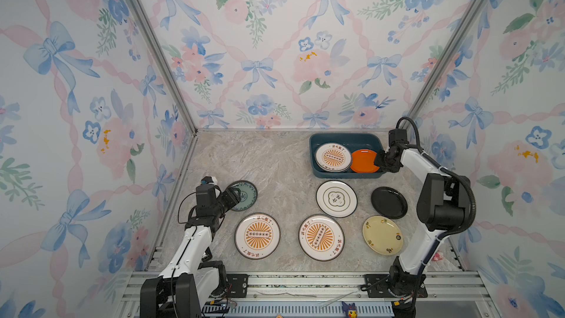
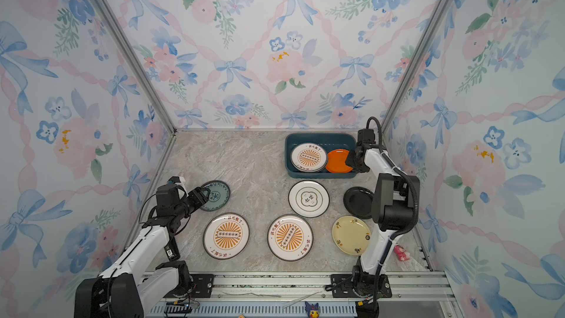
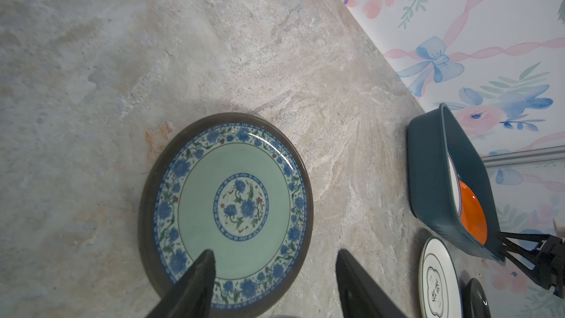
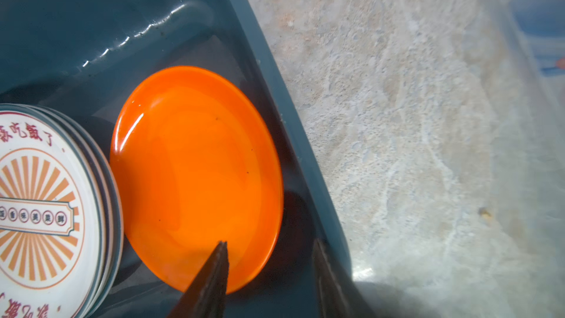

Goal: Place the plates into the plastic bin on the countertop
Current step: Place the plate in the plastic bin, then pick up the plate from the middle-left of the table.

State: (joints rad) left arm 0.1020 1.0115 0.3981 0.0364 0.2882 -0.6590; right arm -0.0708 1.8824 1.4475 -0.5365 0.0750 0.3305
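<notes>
orange plate lies in the plastic bin, its edge against the sunburst stack, and looks slightly tilted. right gripper: jaws parted, straddling the plate's near rim, clamping nothing. risk: if you pull away at a slant, a finger could hook that rim and flip the plate, or catch the bin wall and drag the bin. left gripper: partly open, empty, one finger over the teal plate on the countertop. that low flat rim may slip when you close.
</notes>
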